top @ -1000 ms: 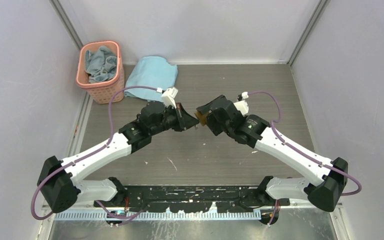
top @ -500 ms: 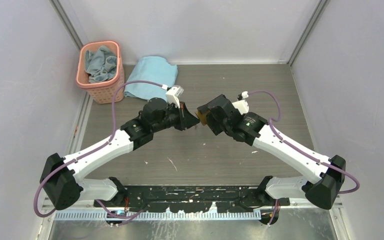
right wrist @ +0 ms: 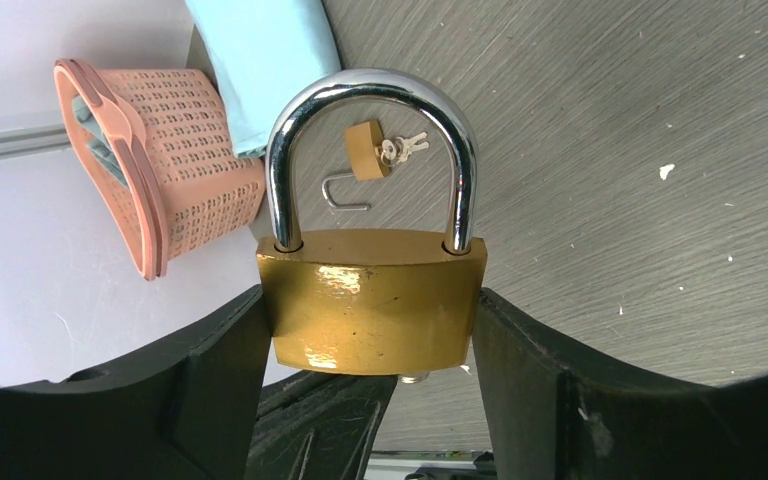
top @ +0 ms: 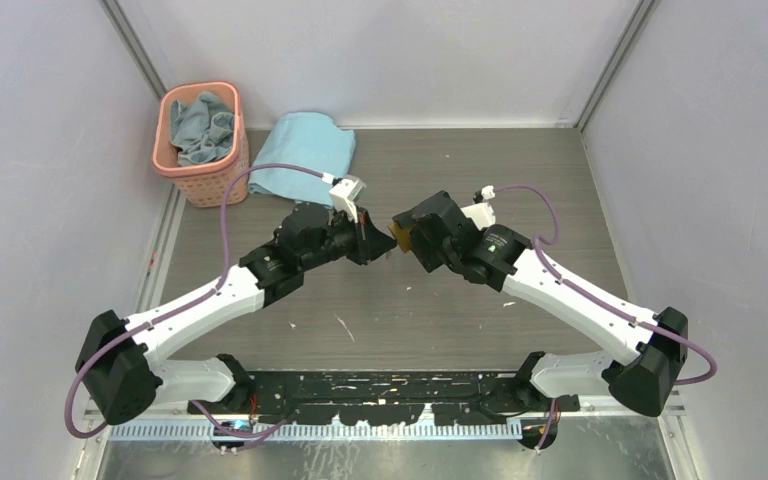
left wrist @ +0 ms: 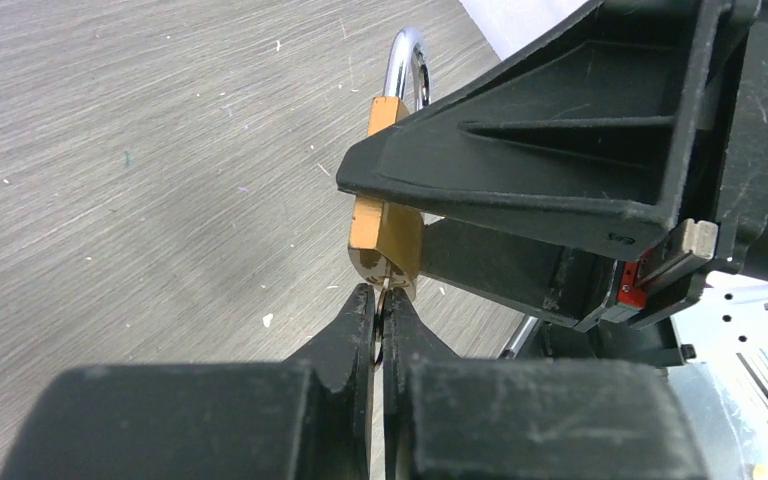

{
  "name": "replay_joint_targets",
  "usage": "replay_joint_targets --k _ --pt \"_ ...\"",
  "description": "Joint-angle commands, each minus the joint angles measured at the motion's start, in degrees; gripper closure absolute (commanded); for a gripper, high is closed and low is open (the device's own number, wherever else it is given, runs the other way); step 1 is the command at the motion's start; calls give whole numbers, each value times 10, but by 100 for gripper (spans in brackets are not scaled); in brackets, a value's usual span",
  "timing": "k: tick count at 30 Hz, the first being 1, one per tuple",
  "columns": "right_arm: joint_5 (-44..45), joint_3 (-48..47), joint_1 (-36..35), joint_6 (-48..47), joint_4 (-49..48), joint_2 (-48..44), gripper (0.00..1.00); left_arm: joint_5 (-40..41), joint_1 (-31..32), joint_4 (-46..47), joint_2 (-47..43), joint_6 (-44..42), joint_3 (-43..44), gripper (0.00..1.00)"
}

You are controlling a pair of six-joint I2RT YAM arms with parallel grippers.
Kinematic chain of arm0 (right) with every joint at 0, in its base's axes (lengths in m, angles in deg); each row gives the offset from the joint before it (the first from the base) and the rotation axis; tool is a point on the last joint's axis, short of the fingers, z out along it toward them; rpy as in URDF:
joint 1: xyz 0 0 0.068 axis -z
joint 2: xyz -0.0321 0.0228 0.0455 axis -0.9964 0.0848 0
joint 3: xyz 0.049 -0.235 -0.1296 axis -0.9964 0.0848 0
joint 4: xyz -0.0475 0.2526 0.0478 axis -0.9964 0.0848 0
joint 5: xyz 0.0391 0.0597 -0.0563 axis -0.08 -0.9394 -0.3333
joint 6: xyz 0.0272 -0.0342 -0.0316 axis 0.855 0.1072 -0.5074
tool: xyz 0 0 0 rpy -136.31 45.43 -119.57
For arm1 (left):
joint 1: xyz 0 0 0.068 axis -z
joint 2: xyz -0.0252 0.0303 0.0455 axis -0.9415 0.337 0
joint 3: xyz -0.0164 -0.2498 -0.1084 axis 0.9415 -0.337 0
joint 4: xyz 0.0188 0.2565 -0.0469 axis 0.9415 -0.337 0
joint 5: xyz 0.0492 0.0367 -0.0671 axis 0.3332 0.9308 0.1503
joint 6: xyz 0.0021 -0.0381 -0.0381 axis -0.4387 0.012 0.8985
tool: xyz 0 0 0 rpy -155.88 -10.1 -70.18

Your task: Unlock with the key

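My right gripper (right wrist: 368, 302) is closed on the sides of a brass padlock (right wrist: 370, 305), held above the table. Its chrome shackle (right wrist: 370, 90) has both legs seated in the body. In the left wrist view the padlock (left wrist: 385, 235) hangs just past my left gripper (left wrist: 380, 300). That gripper is shut on a thin key (left wrist: 384, 290), whose tip meets the keyhole on the lock's underside. From above, both grippers meet at the padlock (top: 398, 232) over mid-table.
A pink basket (top: 200, 130) with cloths stands at the back left, and a light blue cloth (top: 305, 145) lies beside it. A small second padlock (right wrist: 365, 150) with an open shackle and keys lies on the table. Enclosure walls close in both sides.
The left wrist shifted slightly right and back at the lock. The right arm edged a little to the left. Both grips are unchanged.
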Motion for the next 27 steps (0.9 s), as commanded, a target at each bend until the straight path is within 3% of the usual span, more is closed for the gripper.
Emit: replay_joint_targets --k 1,18,27 --pt "-96 -49 -42 43 -66 -5 99 46 3 102 -13 -48 -6 100" --pt "-98 -69 -45 95 -35 24 99 92 20 78 -30 -155 -21 100" --pt "-90 -85 -44 105 -5 28 99 175 74 62 -38 -247 -26 100"
